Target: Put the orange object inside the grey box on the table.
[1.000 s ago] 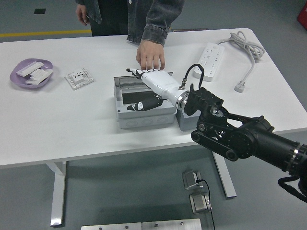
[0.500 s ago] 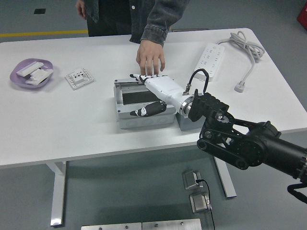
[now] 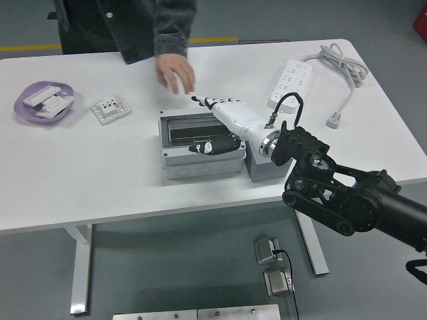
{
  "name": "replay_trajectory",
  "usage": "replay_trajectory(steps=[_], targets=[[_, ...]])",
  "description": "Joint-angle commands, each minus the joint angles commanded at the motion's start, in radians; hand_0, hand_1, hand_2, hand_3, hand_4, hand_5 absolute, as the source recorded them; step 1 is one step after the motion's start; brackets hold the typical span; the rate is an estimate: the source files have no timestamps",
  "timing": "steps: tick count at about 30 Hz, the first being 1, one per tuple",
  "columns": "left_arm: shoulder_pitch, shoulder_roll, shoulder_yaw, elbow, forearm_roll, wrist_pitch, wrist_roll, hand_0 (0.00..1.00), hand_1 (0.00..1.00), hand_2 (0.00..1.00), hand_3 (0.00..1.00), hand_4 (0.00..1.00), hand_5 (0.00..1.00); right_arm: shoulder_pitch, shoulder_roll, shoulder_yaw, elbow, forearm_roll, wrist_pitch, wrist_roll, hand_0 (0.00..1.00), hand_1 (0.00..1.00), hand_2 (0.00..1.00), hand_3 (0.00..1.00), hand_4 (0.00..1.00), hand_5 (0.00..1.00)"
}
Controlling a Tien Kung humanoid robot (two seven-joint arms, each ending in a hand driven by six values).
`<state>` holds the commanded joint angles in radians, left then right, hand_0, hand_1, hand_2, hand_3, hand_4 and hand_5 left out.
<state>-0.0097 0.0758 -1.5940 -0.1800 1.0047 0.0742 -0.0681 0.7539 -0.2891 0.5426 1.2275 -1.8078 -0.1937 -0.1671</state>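
Head view: right robot hand (image 3: 217,127) hangs unclenched, empty, over rectangular grey plastic box (image 3: 200,145) mid-worktop (no orange object visible); placement looks done.

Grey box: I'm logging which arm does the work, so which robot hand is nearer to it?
Right. The right hand reaches over the grey box, fingers open; the left hand is out of view.
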Motion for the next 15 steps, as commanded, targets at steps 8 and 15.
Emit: replay_trajectory(steps=[8,15], targets=[[0.030,-0.001,0.035,0.000,-0.059,0.008,0.006,0.635,0.688,0.705,0.792,0.648,0.898,-0.171,-0.040,0.254,0.136,-0.123,-0.007,0.004,0.852,0.824,0.926,0.998,0.913,0.565],[0.058,-0.010,0.071,0.000,-0.116,0.011,0.008,0.635,0.688,0.705,0.792,0.648,0.894,-0.337,0.022,0.506,0.277,-0.195,-0.068,0.075,0.853,0.824,0.927,0.998,0.906,0.566]])
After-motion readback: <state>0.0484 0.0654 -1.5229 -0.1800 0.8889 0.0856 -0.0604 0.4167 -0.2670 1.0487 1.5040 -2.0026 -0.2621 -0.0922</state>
